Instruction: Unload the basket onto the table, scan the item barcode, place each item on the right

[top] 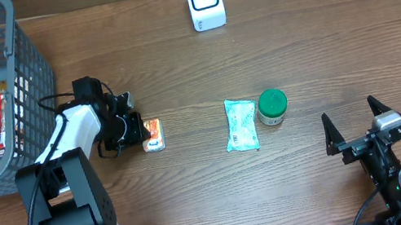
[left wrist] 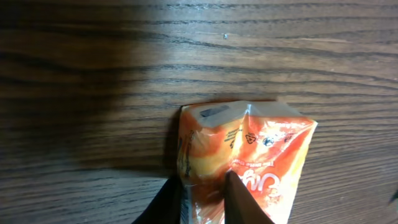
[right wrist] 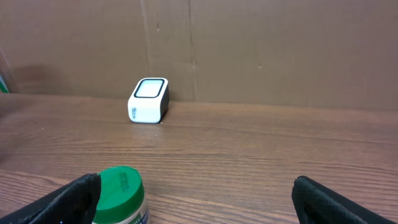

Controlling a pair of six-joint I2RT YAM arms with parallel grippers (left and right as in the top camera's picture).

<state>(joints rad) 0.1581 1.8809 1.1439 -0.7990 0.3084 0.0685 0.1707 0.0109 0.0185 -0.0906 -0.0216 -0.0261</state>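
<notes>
**Left gripper** (left wrist: 202,186): jaws pinching the near edge of the orange snack packet (left wrist: 261,155), one finger on each side of a raised fold. The packet lies on the wooden table (top: 176,67), between the grey basket (top: 33,76) and the teal pouch (top: 241,124), well apart from the white scanner (top: 205,1) at the far edge. No barcode can be made out on the visible face.

**Step in hand, as judged:** secure and lift. A sound grip takes more than the crimped margin, since thin film may slip or tear. Lift gently, then turn the coded face square to the scanner window.

**Right gripper** (top: 354,123): jaws spread wide, holding nothing, near the green-lidded jar (top: 272,105).
</notes>
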